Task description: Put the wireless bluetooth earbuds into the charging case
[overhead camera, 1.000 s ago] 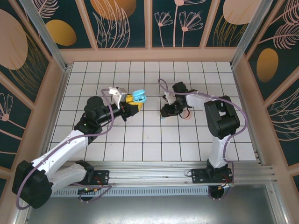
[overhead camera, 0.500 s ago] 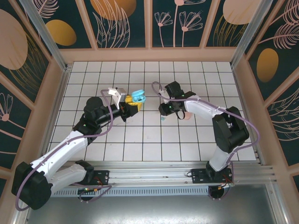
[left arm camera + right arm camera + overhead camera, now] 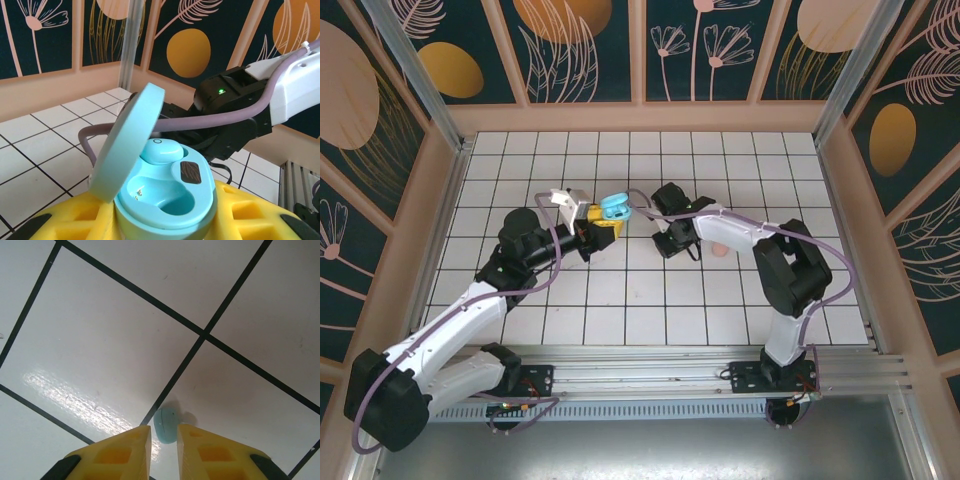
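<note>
— How much room do I have at mid-frame in the overhead view?
— Hardly any. The right arm (image 3: 735, 228) reaches across to just right of the open teal case (image 3: 613, 209). In the left wrist view that arm and its cable (image 3: 200, 122) crowd the space behind the raised lid (image 3: 127, 145).
— Elsewhere?
— I see bare tiles (image 3: 650, 320) along the lower rows and the top rows. The pink case (image 3: 719, 249) lies just below the right arm, and walls (image 3: 640, 118) close three sides.
</note>
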